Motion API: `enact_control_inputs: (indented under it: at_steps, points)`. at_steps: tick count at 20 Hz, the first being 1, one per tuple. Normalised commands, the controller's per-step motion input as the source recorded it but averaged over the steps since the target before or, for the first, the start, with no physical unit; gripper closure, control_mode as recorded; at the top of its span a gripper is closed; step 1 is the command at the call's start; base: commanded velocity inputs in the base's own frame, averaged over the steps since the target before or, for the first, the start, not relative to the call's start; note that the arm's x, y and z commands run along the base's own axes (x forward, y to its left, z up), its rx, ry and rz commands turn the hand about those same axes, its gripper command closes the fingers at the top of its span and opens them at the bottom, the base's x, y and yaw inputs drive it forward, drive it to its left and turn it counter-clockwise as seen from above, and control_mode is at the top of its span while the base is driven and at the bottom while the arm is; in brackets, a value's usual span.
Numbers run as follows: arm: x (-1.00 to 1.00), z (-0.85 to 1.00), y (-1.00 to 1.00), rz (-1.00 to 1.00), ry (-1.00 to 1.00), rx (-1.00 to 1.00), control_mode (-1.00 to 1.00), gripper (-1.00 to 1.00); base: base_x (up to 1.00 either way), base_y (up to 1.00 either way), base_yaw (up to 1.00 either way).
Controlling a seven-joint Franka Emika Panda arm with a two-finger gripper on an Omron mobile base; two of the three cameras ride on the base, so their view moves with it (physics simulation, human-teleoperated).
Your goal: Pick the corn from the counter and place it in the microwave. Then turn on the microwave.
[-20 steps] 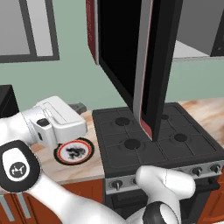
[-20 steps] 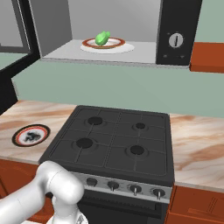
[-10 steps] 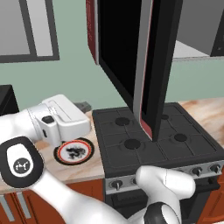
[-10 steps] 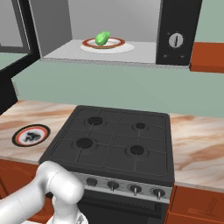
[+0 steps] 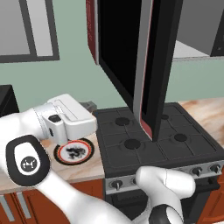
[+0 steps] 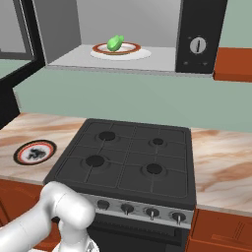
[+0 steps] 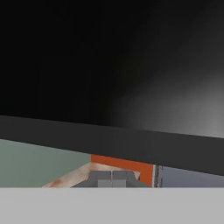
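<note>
Corn [image 6: 114, 42] rests on the plate inside the microwave [image 6: 202, 34], unchanged. The tool [image 7: 112, 178], fingers together and empty, has crept toward the open door [image 5: 144, 65]; closing comes next.

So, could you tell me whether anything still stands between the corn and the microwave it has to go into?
Nothing does: the corn already lies on a plate inside the microwave. Its door hangs wide open, swung out over the stovetop, and the gripper is shut, holding nothing.
</note>
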Motion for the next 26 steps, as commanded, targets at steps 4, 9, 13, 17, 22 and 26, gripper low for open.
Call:
enact_control_inputs:
  at_steps: [4, 9, 13, 17, 22, 26]
  points:
    - [0.00, 0.00, -0.11, 0.00, 0.00, 0.00, -1.00, 1.00, 0.00, 0.00, 0.00]
    - [0.00, 0.00, -0.15, 0.00, 0.00, -0.01, -1.00, 1.00, 0.00, 0.00, 0.00]
    - [0.00, 0.00, -0.10, 0.00, -0.01, -0.02, -1.00, 1.00, 0.00, 0.00, 0.00]
    - [0.00, 0.00, -0.11, 0.00, -0.02, -0.02, -1.00, 1.00, 0.00, 0.00, 0.00]
    - [0.00, 0.00, -0.13, 0.00, -0.04, -0.03, -1.00, 1.00, 0.00, 0.00, 0.00]
    - [0.00, 0.00, -0.15, 0.00, -0.05, -0.03, -1.00, 1.00, 0.00, 0.00, 0.00]
